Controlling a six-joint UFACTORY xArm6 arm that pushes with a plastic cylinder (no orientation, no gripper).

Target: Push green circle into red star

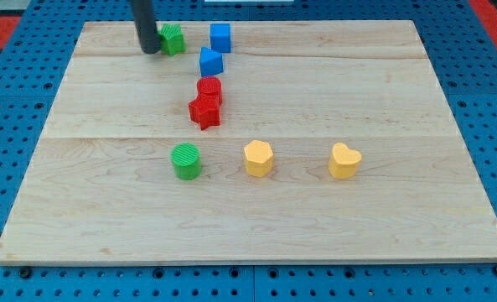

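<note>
No gripper is fitted to this arm, so there is nothing to open or close: it ends in a dark rod, and my tip (150, 50) rests on the wooden bench (399, 218) near the view's top left. The tip stands just left of a green block (173, 39), touching it or nearly so; that block's shape is hard to make out, though it looks ridged and angular.

Further right along the top sits a blue cube (220, 37), and just below and slightly left of it a second blue block (210, 61), tilted relative to the first. Directly beneath that lies a red cylinder (209, 88), and touching its lower edge is the red star (204, 111), near the middle of the bench.

The green circle (186, 161) stands lower down, below and slightly left of the red star, with a clear gap of bare wood between them. It is well apart from my tip, which is far above it in the view.

To the right of the green circle, in the same row, sits a yellow block (258, 158) with a faceted outline, and further right again a yellow heart (344, 160).
</note>
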